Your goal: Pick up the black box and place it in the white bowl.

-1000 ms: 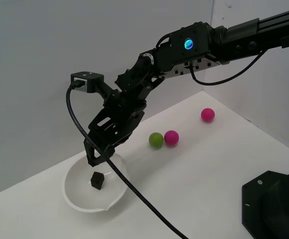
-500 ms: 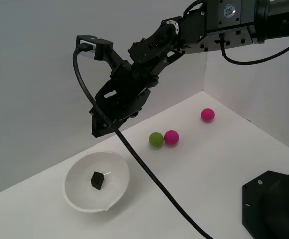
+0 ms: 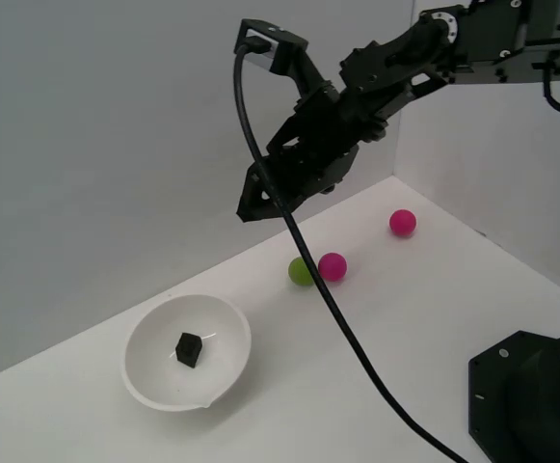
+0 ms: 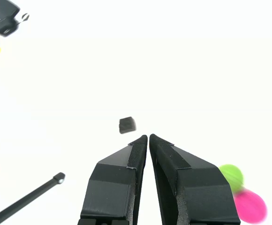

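While my pincer [image 3: 251, 207] hung clenched and empty, black box [image 3: 188, 349] sat in white bowl [image 3: 224, 371]; no writing legible.

The exterior view is evenly and softly lit, with sharp focus and only faint shadows under the white bowl [image 3: 187, 352] and the balls. The wrist view is heavily overexposed: the table washes out to pure white, and the green ball [image 4: 231, 176] appears blurred.

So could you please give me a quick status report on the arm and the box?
End effector shut, empty, raised clear of the table. Black box sits inside the white bowl. Nothing in the way; balls off to the exterior view's right.
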Motion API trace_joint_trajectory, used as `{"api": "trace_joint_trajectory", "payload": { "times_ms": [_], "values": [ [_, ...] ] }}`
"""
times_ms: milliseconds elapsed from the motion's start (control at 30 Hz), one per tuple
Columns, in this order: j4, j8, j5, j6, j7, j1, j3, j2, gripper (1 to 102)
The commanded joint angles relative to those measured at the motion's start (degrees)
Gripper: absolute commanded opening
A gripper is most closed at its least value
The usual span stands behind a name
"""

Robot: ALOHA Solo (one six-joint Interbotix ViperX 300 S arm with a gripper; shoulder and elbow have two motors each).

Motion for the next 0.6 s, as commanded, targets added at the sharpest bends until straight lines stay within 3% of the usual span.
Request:
{"api": "trace_joint_trajectory", "payload": {
  "times_ms": [0,100,267,567],
  "values": [
    [2.99,0.09,2.55,0.44,-1.93,1.49,5.89,5.54,3],
    [6.86,0.09,6.59,1.58,-3.96,5.01,12.13,11.69,3],
    [12.04,0.09,11.87,2.11,-3.52,13.18,21.71,21.36,3],
    [17.23,0.09,17.05,4.66,-2.99,18.98,33.84,33.4,3]
  ]
}}
